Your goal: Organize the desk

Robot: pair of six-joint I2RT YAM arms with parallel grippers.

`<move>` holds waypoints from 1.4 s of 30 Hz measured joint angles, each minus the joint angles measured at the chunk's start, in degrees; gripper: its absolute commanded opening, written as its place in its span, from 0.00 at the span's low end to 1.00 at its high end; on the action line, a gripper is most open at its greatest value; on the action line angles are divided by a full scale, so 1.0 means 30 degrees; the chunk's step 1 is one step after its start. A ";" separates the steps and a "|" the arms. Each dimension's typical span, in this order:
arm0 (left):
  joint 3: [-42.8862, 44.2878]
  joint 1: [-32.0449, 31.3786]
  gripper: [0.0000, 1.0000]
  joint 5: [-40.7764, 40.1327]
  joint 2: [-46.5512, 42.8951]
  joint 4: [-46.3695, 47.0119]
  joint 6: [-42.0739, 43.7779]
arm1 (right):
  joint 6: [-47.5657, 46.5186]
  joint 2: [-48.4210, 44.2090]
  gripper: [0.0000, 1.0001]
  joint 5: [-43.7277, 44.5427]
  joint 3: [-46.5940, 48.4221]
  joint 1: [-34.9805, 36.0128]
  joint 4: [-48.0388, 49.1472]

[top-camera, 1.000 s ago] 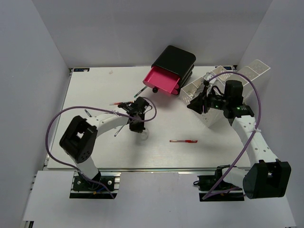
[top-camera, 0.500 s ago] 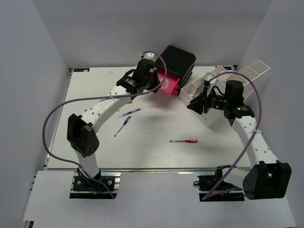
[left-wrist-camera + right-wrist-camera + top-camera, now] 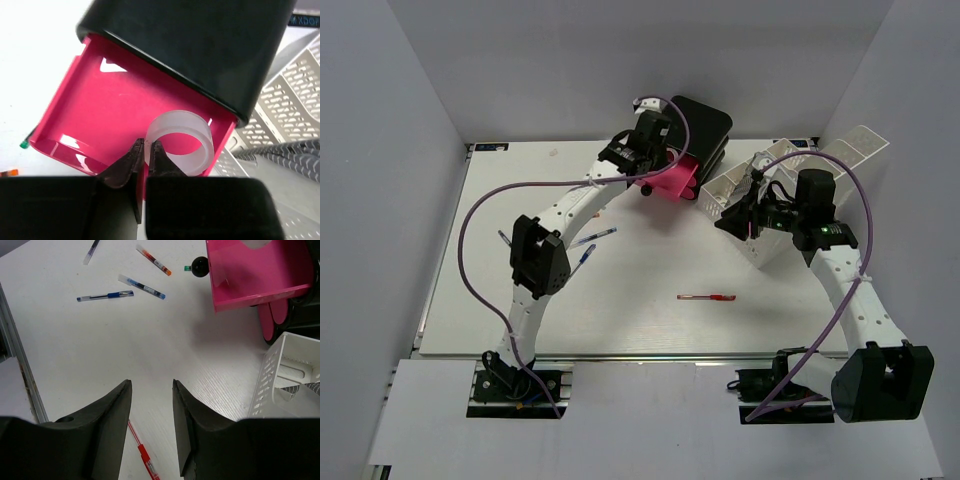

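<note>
Bench-top scene, seen from above and from both wrists. Large flat white matte bench (image 3: 650, 330), with a silver metal rail (image 3: 650, 358) along its near long edge, fills the middle of the top view and carries everything else. Black plastic drawer unit (image 3: 200, 45) stands at the far edge. Its bright pink drawer (image 3: 115, 110) is pulled out toward the arms, with a round black knob (image 3: 200, 265) at its front. White perforated plastic compartment tray (image 3: 292, 95) sits just right of the unit.

Left gripper (image 3: 147, 147), reached out to the far edge, pinches the wall of a translucent white tape ring (image 3: 178, 121) between its fingers. The ring hangs over the open pink drawer; whether it touches the drawer floor cannot be told. Right gripper (image 3: 151, 390) is spread, with nothing between its fingers, and hovers above bare bench beside the tray's left end.

Slim red pen (image 3: 706, 297) lies alone near the middle of the bench, toward the near edge. Clear blue-inked pen (image 3: 592, 237) and a second blue pen (image 3: 578, 262) lie close together left of centre. Clear orange-tipped pen (image 3: 153, 260) lies near the drawer's knob.
</note>
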 measured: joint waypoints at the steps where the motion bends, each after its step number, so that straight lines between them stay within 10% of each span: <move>1: 0.0000 0.0044 0.12 -0.0138 0.0000 0.0007 0.0007 | 0.0000 0.0000 0.44 0.0000 0.0000 -0.0015 -0.0007; 6: 0.0000 0.0357 0.49 -0.0590 0.0000 0.0000 0.0138 | 0.0000 0.0000 0.45 -0.0007 0.0000 -0.0036 0.0000; 14: 0.0036 0.0517 0.51 -0.0729 0.0000 0.0015 0.0109 | 0.0000 0.0000 0.45 -0.0080 0.0000 -0.0284 0.0000; 20: -0.0612 0.0525 0.00 -0.0211 -0.0729 0.0532 0.0321 | -0.0466 0.0000 0.38 -0.0503 0.0000 -0.0408 -0.0073; 28: -1.0630 0.0612 0.00 0.2885 -0.9763 0.1821 0.1341 | -0.3286 -0.1545 0.20 -0.2076 -0.1479 0.0015 -0.0430; 36: -2.3219 0.0612 0.49 0.3133 -2.2345 0.4597 0.2310 | -0.6076 -0.0867 0.12 -0.0393 -0.0991 0.3242 -0.1115; 42: -2.6658 0.0627 0.73 0.2142 -2.4516 0.6207 0.2929 | -0.7191 0.3089 0.13 0.5450 0.1836 0.7482 -0.1537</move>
